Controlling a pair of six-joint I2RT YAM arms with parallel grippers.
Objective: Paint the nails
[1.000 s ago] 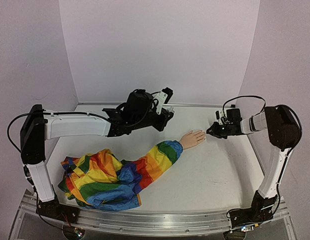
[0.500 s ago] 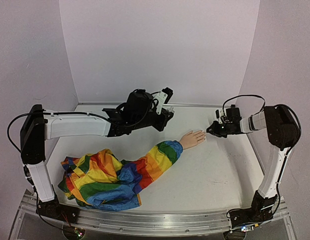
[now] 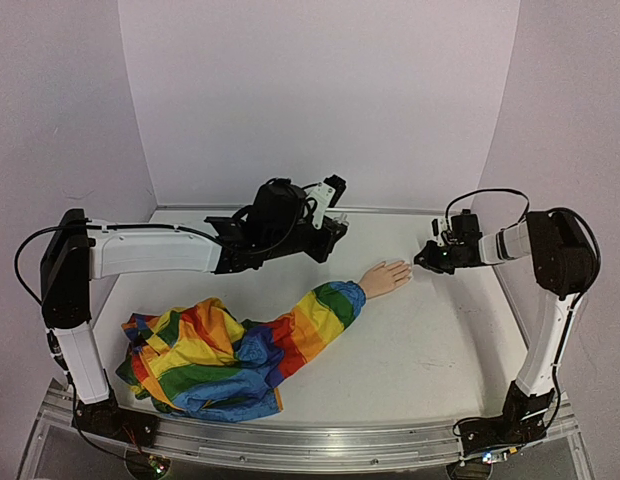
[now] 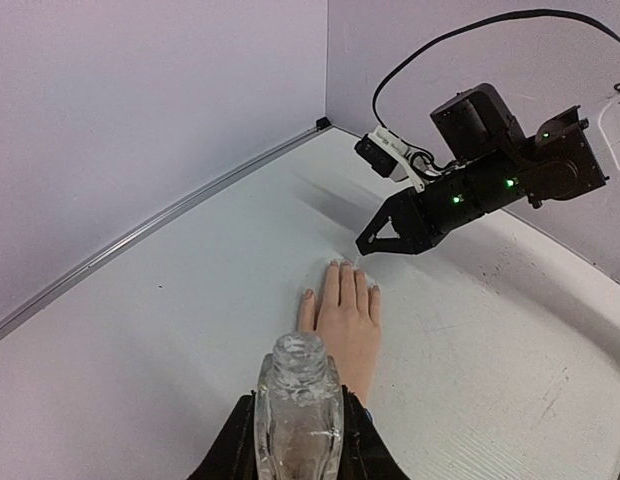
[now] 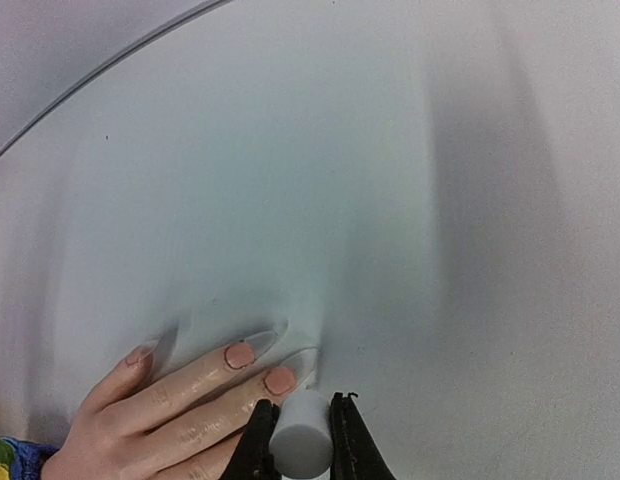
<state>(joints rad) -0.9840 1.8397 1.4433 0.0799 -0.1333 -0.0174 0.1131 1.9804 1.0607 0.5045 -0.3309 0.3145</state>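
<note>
The pale peach mannequin hand (image 3: 387, 277) lies flat on the table at the end of the rainbow-striped sleeve (image 3: 230, 345). Its nails (image 5: 240, 354) show pink in the right wrist view. My right gripper (image 3: 423, 262) is shut on a small grey-white brush cap (image 5: 301, 445), low over the fingertips, beside one nail (image 5: 280, 380). My left gripper (image 3: 333, 224) hovers behind the hand, shut on a small clear bottle (image 4: 298, 385) with its neck open. The left wrist view shows the hand (image 4: 345, 325) and the right gripper (image 4: 378, 243) at its fingertips.
The bunched rainbow fabric (image 3: 180, 365) lies at the front left. The back wall edge (image 4: 160, 225) runs behind the hand. The right wall is close to the right arm (image 3: 550, 250).
The right gripper has shifted very slightly at the fingertips. The left arm and the hand have not moved.
</note>
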